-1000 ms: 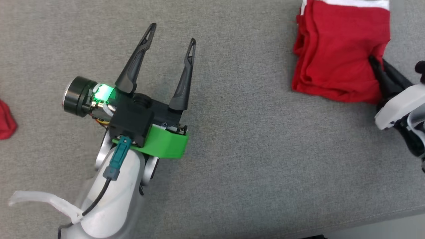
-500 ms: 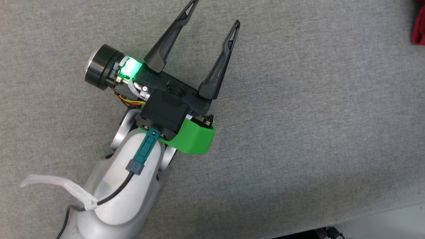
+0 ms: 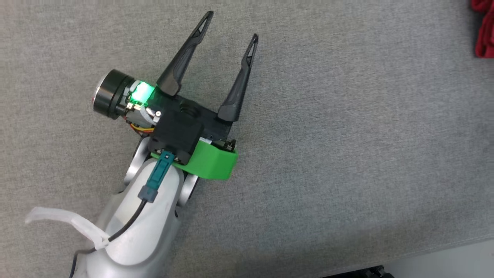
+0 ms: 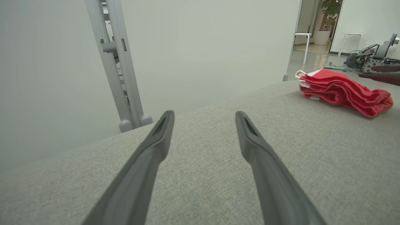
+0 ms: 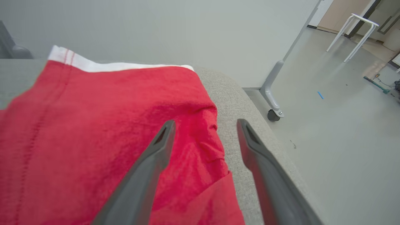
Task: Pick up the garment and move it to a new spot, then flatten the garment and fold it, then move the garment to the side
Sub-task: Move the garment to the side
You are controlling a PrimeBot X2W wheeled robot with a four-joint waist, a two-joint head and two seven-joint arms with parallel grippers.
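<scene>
The garment (image 4: 343,92) is a folded red piece with white trim, lying flat on the grey padded surface (image 3: 347,154) near its far right end. A sliver of the garment (image 3: 484,31) shows at the head view's top right edge. My right gripper (image 5: 205,123) is open just above the garment (image 5: 93,131). Its left finger hangs over the red cloth and its right finger over bare grey surface, holding nothing. Its dark fingers (image 4: 382,76) reach in beside the garment in the left wrist view. My left gripper (image 3: 231,25) is open and empty over the middle of the surface.
The surface's front edge (image 3: 424,255) runs along the head view's lower right, with floor beyond. A frame leg on a caster (image 5: 273,114) stands off the right end. A grey post (image 4: 115,65) rises behind the surface. White stools (image 5: 356,34) stand farther off.
The garment has slid to the head view's right edge. The right gripper, shut on the garment's corner a second ago, now stands open. The left gripper stays open.
</scene>
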